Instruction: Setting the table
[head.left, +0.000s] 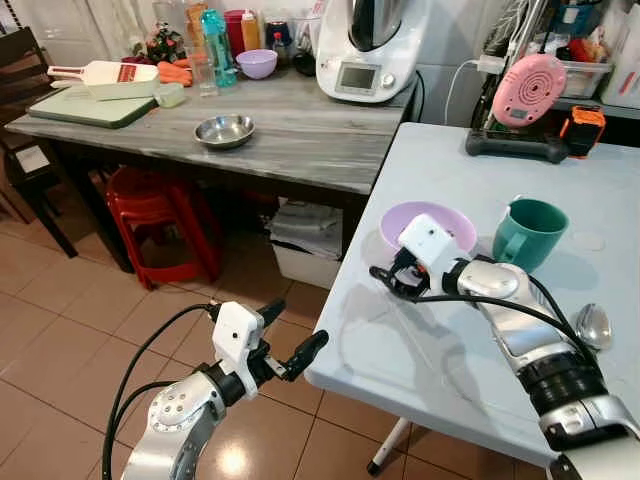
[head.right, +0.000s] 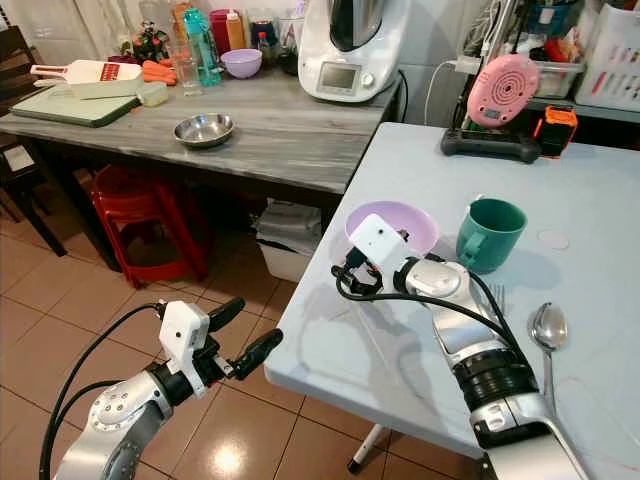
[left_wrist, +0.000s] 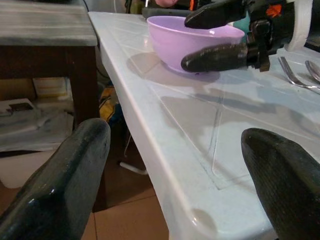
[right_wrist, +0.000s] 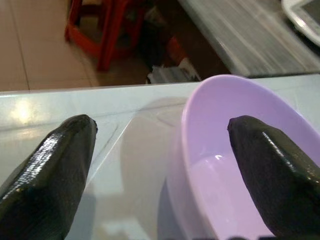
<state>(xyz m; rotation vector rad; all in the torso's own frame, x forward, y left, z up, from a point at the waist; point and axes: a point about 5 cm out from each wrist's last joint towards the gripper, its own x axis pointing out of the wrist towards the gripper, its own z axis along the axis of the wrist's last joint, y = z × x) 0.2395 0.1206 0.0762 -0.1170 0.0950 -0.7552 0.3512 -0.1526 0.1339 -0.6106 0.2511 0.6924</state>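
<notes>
The right pincer is spread across the bowl's near rim, one finger inside, on the bench beside the mug. The left pincer hangs spread off the bench corner.

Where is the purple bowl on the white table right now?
The purple bowl sits near the white table's left edge, just left of the green mug, with the right gripper straddling its rim.

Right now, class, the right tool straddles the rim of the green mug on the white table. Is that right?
No. The right tool straddles the purple bowl's rim, as the right wrist view shows. The green mug stands beside it on the white table.
</notes>
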